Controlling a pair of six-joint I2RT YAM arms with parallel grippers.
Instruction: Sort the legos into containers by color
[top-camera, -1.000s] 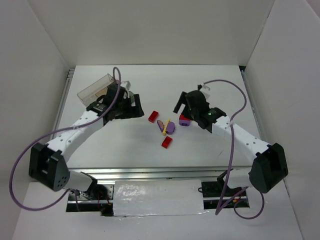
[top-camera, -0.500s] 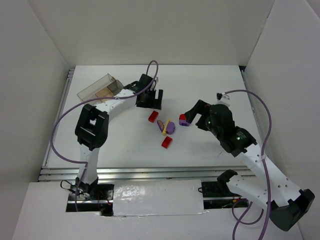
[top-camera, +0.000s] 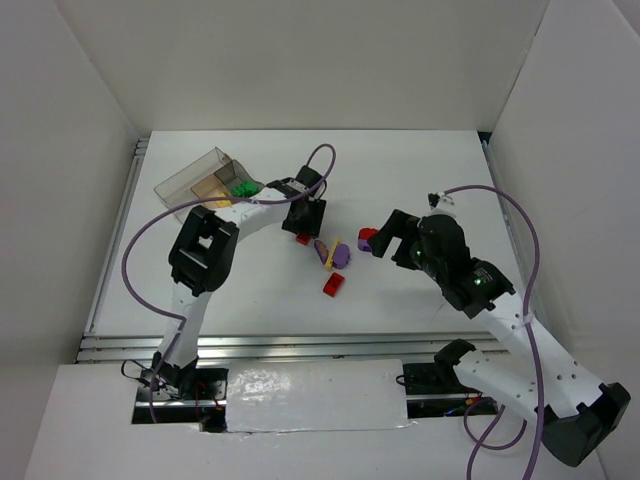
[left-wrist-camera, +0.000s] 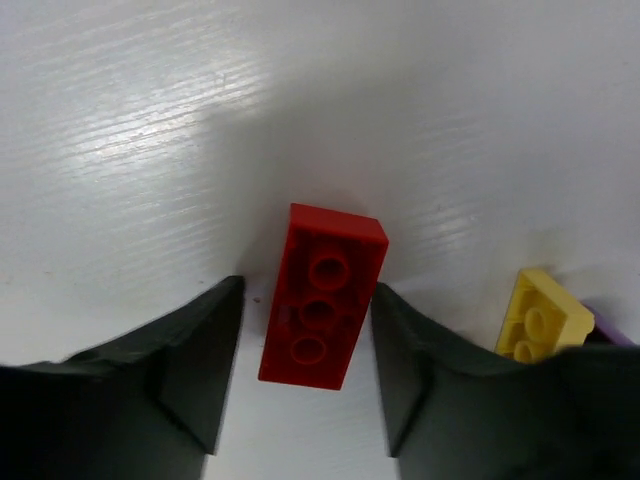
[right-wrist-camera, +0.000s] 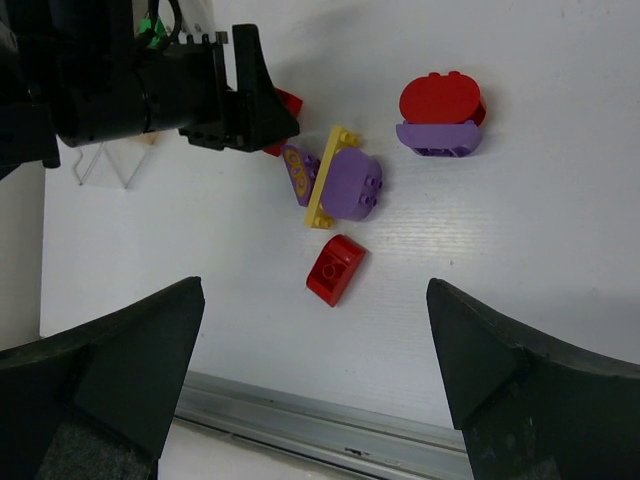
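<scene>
Tray (top-camera: 186, 180): green legos (top-camera: 241, 187) inside, right end | left gripper (left-wrist-camera: 306, 300): jaws part-spread around red brick (left-wrist-camera: 322, 297); wrist view only | right gripper (right-wrist-camera: 315, 290): spread wide

Your left pincer (top-camera: 303, 228) has moved off the tray (top-camera: 185, 180) and now straddles the red brick (left-wrist-camera: 322, 297), jaws narrowing. Green legos (top-camera: 240, 188) are now exposed in the tray. Your right pincer (top-camera: 384, 240) has backed off the red-purple stack (right-wrist-camera: 440, 115).

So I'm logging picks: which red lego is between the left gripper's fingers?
The long red brick; the curved one and the domed one lie well apart from it.
</scene>
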